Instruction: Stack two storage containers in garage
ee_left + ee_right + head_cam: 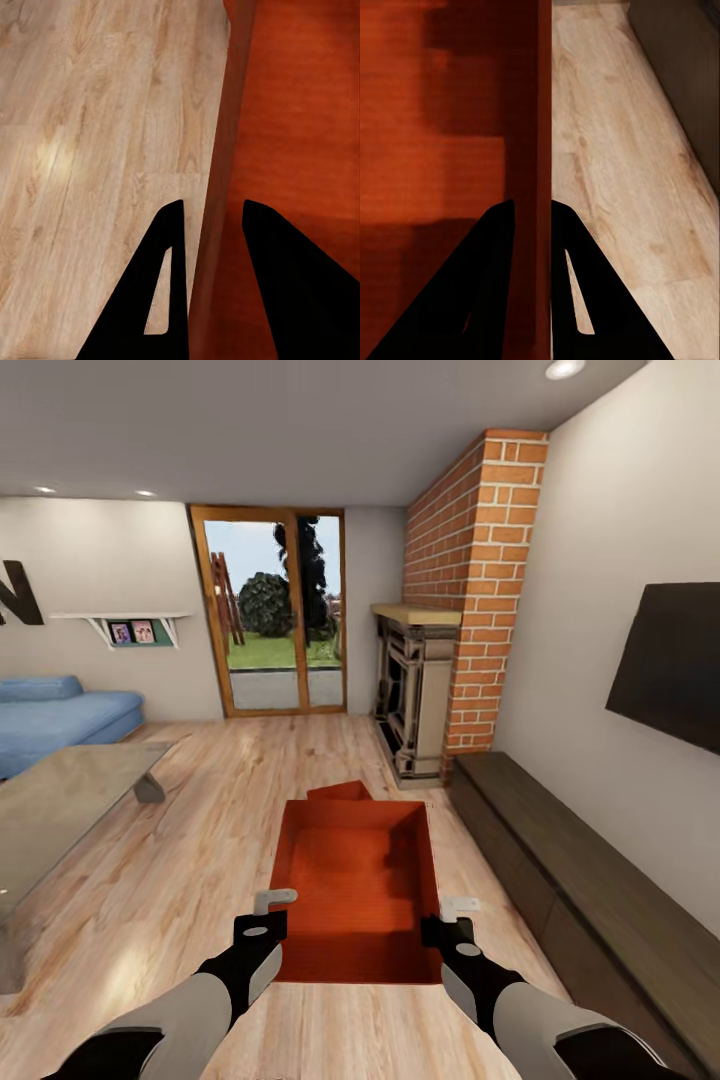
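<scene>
**Desk:** Gripping what, exactly?

**Photographer:** The left gripper [210,225] straddles the left wall of an orange-red bin [360,880], one finger inside and one outside. A thin gap shows on each side of the wall, so I cannot tell if it is clamped. The right gripper [532,210] straddles the bin's right wall, a gap showing between the inner finger and it.

**Desk:** And from the head camera?

**Photographer:** The left gripper [272,905] and the right gripper [455,912] sit at the bin's near corners, arms reaching forward on either side. The bin is open-topped with a ribbed inside. Whether it rests on the wood floor [200,840] or is lifted, I cannot tell.

**Desk:** The second one?

**Photographer:** A second bin [340,791] peeks out just past the first one's far edge.

**Desk:** Surroundings?

**Photographer:** A dark bench [580,870] runs along the right wall under a black TV [670,665]. Beyond stand the fireplace [412,695] and brick chimney [480,580]. A low table [60,800] and blue sofa [55,715] are at left, a glass door [268,610] at the far end.
</scene>
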